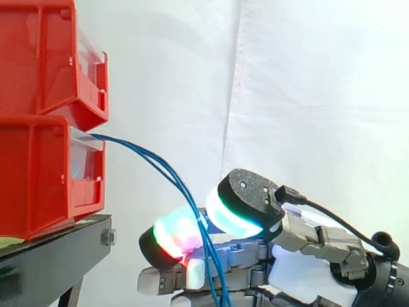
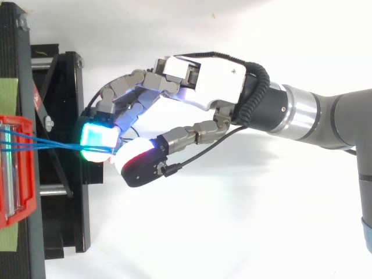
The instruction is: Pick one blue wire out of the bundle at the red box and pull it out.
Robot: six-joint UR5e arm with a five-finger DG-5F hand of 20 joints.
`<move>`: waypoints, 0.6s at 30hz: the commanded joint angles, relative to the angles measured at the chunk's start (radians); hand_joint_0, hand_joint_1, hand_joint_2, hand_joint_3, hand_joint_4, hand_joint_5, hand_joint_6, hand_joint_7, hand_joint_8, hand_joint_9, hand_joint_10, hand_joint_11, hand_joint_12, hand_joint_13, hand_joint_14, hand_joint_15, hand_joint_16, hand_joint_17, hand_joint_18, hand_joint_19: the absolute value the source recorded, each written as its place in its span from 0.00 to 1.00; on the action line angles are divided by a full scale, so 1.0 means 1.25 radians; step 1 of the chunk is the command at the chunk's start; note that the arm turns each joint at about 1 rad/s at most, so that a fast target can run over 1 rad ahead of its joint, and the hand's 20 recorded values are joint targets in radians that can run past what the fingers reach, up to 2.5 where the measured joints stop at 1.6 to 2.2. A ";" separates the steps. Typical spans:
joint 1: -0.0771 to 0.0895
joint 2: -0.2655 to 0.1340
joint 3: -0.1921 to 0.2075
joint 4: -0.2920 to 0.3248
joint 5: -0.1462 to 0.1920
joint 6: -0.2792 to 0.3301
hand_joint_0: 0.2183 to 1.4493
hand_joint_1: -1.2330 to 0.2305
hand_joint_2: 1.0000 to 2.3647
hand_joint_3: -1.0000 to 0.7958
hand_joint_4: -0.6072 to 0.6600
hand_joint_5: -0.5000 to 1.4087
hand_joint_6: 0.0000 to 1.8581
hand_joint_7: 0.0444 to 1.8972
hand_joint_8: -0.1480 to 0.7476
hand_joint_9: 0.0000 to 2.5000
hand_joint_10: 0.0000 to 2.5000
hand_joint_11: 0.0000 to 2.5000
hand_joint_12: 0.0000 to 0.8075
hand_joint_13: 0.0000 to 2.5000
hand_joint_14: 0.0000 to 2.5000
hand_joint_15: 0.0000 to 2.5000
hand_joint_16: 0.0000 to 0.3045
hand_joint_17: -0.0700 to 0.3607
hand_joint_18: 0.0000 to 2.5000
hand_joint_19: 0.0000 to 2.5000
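Two red bins sit stacked at the left of the side view, upper bin [image 1: 45, 57] on lower bin [image 1: 38, 179], both on the black stand [image 1: 57, 256]; white curtain [image 1: 319, 96] behind.

Blue wires [image 1: 153, 158] leave the front lip of the lower bin as a small bundle, a few strands side by side; they arc down and to the right, away from the bin, bunching tighter as they drop; they run off the bottom edge of the side view just past the fingers.

Robot hand [image 2: 203, 81] comes in from the right, palm well clear of the bins, fingers curled in toward the thumb; narrow pinch, not spread wide.

Fingertip pad [image 1: 169, 238] glows red and green, thumb pad [image 1: 246, 198] glows green and cyan; the wires pass down between these two pads, touching both in the side view; robot hand closed on the blue wires.

The pinch has several strands.

Top view: blue wires [image 2: 64, 145] stretch from the red bin [image 2: 28, 192] across the stand to the cyan-lit pad [image 2: 96, 136]; strands fan apart at the bin and meet at the pad; thumb pad [image 2: 139, 161] sits just beside it, red and white glow.
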 commanded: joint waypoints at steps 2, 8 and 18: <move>0.000 0.000 0.000 -0.001 0.001 -0.018 0.27 0.35 0.01 0.37 0.65 0.18 0.46 0.49 0.49 0.37 0.01 0.27 0.47 0.23 0.00 0.14 0.17 0.44 0.23 0.21; -0.001 0.000 0.000 0.003 0.000 -0.019 0.28 0.36 0.01 0.40 0.65 0.18 0.47 0.50 0.49 0.37 0.01 0.27 0.47 0.23 0.01 0.14 0.17 0.43 0.22 0.21; 0.007 0.000 0.000 0.009 0.001 -0.023 0.28 0.36 0.01 0.38 0.65 0.18 0.47 0.50 0.49 0.37 0.01 0.27 0.47 0.23 0.01 0.14 0.17 0.43 0.23 0.21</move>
